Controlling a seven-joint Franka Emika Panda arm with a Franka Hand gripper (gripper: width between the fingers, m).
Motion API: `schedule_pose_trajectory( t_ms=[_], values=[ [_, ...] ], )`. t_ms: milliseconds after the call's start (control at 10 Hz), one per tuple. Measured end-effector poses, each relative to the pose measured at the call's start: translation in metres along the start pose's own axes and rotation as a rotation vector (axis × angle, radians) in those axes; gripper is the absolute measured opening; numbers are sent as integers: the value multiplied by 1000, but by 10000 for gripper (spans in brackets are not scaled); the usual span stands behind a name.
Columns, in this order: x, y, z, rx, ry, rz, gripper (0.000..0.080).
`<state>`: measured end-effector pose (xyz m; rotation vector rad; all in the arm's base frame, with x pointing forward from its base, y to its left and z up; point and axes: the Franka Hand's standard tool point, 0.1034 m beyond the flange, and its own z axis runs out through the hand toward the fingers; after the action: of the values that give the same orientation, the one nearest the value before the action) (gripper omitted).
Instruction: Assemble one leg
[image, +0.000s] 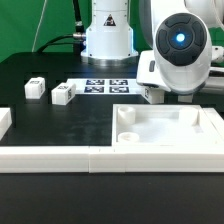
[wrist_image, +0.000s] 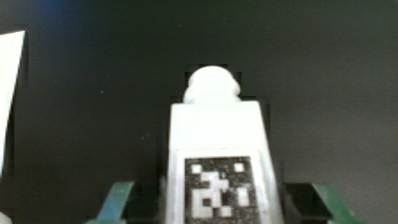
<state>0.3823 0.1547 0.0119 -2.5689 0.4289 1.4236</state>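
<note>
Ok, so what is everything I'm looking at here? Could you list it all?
loose legs: two, white with black-and-white tags, on the table toward the exterior view's left
third leg: one, white, tagged, between the gripper's fingers
tray-like piece: one, white, round corner holes, exterior view's right
marker board: one, white with black tags, flat at mid-table
barrier: white, across the table
table: one, black
backdrop: green, behind
robot arm: one, white, blue light, over the tray-like piece
gripper: one, greenish fingers flanking the third leg; grip unclear
</note>
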Motion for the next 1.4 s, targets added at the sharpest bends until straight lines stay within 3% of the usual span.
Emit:
schedule_pose_trajectory(
  t_ms=[400,600,700,900,1000,1100,1300,1400],
  values=[
    [-45,1,-45,-2,48,-28,290],
    [-43,1,-43,1,66,-27,290],
    [-37,-4,-48,15,163,-34,290],
    [-42,-4,-47,23,304,-42,290],
    [-34,-4,-53,14,400,-54,290],
    [-31,1,-61,-20,495,-81,290],
    [-33,3,-78,-64,608,-128,290],
    [-36,5,-87,-109,702,-178,290]
  ],
)
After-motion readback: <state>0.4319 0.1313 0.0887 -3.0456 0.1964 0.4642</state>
